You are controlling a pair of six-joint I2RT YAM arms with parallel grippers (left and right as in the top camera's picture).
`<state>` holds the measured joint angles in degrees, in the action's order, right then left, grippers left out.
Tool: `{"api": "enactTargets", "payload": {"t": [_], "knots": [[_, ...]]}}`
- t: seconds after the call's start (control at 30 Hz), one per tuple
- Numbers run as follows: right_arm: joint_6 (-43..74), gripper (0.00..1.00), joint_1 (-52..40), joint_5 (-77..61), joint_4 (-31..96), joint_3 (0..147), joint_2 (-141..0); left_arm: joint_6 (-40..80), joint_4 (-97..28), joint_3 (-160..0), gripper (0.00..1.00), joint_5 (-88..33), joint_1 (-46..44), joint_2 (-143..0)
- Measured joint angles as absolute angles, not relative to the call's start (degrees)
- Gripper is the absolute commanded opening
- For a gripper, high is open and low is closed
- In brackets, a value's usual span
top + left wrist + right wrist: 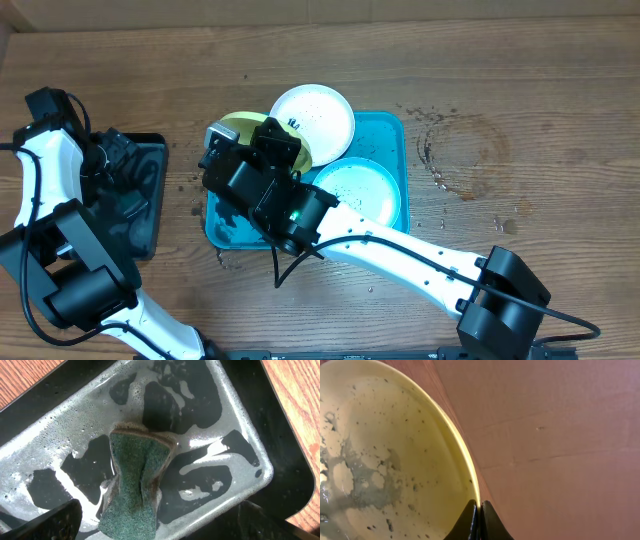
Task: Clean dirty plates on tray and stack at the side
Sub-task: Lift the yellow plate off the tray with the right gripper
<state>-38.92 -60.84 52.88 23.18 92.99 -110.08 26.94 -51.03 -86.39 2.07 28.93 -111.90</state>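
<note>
Drop wide-open, empty left gripper (pixel 160 522) onto sponge (pixel 134 480) waist and pinch, plate (pixel 385 460) rim clamped in shut right gripper (pixel 479 520).

Green sponge (pixel 132 485) in foamy black tray (pixel 287 460) on water-spotted wooden table (pixel 500 60)

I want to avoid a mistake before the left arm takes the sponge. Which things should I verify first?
1. Left gripper open above the sponge: ok.
2. Sponge lying free in the soapy black tray: ok.
3. Right gripper shut on the rim of the yellow plate: ok.
4. Yellow plate clean: not ok, specks and smears on it.
5. Yellow plate clear of the white plate: cannot tell.
</note>
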Motion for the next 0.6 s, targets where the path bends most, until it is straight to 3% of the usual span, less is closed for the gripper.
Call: {"api": "enactTargets", "payload": {"t": [0.6], "knots": [[-43.4,0.04,-60.8,53.4,22.3,93.0,-110.1,26.9,-51.0,-86.4,1.0,2.1,28.9,-111.9]]}}
